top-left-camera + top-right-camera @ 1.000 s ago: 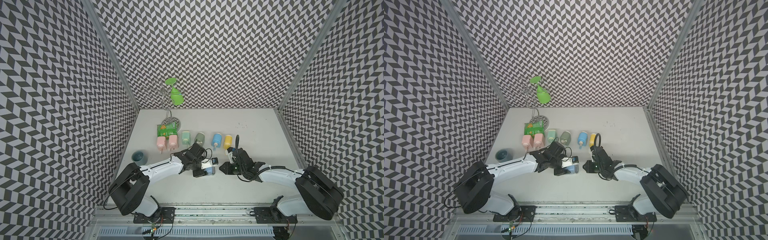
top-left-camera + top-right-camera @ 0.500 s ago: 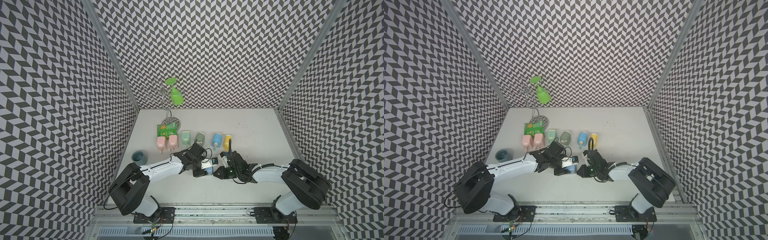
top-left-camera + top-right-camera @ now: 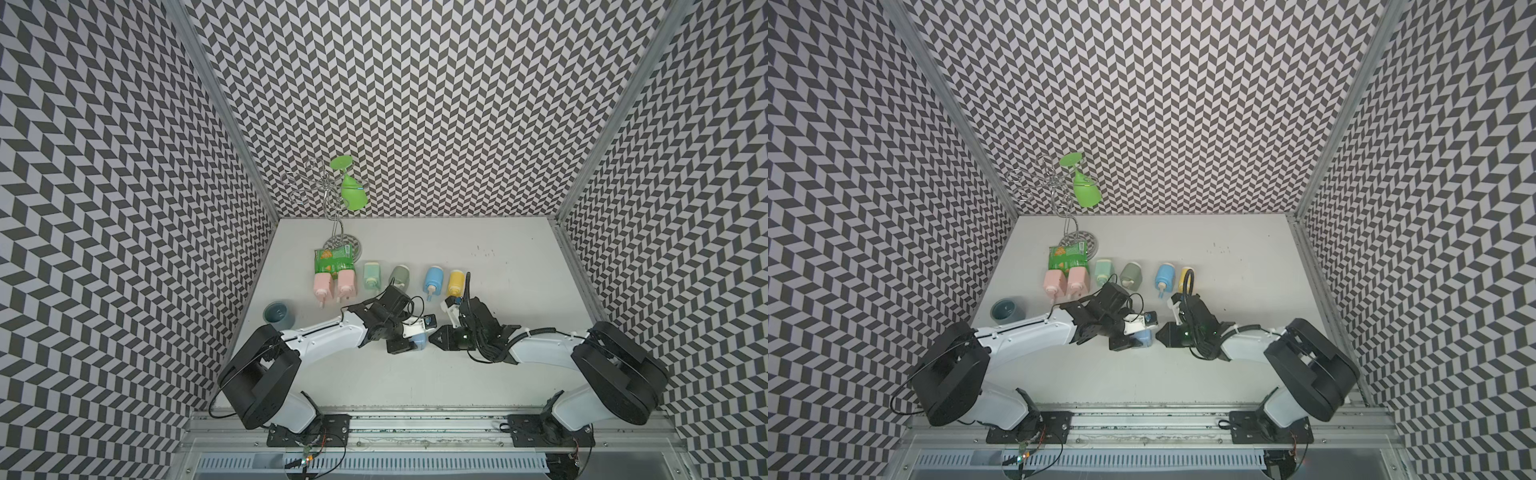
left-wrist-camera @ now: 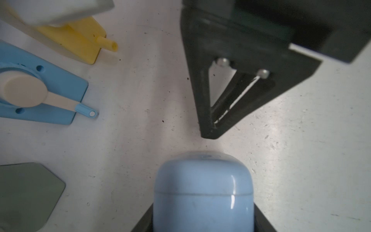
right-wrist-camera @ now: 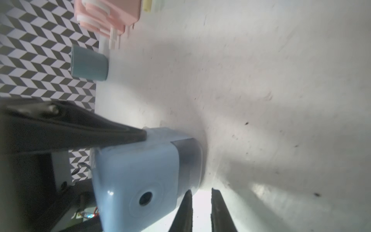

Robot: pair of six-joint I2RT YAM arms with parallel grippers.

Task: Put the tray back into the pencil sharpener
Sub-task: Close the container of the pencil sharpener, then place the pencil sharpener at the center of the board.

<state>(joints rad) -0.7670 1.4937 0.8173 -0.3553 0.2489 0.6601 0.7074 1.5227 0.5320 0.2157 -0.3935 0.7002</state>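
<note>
— When both arms met at the front of the table [image 3: 415, 386], what did your left gripper [image 3: 415, 338] have?

— It was clamped on the sharpener [image 4: 202, 190], one finger on each flank of the pale blue shell, jaws spread just as wide as that shell. The sharpener stood at the table's front middle, between my two wrists.

— And the tray?

— The tray [image 5: 187, 160] was in the sharpener. It showed as a greyer band at the end next to the table, its edges flush with the blue shell all round the part I could see.

— What about your right gripper [image 5: 201, 192]?

— Nearly closed. A narrow slot of light showed between its fingers [image 5: 217, 213], and nothing was in it. It lay rolled on its side, tip pointed at the sharpener from the side opposite my left gripper, down by the tray end.

— Touching?

— From my right wrist I could not tell. My left wrist view showed a strip of bare table between tip and shell, so I took them as just beside each other, apart.

— Anything else near?

— Crank sharpeners [image 3: 434, 279] lay in a row behind us, the blue and yellow ones nearest my right gripper. A cup [image 3: 277, 313] stood by the left wall, well apart.
</note>
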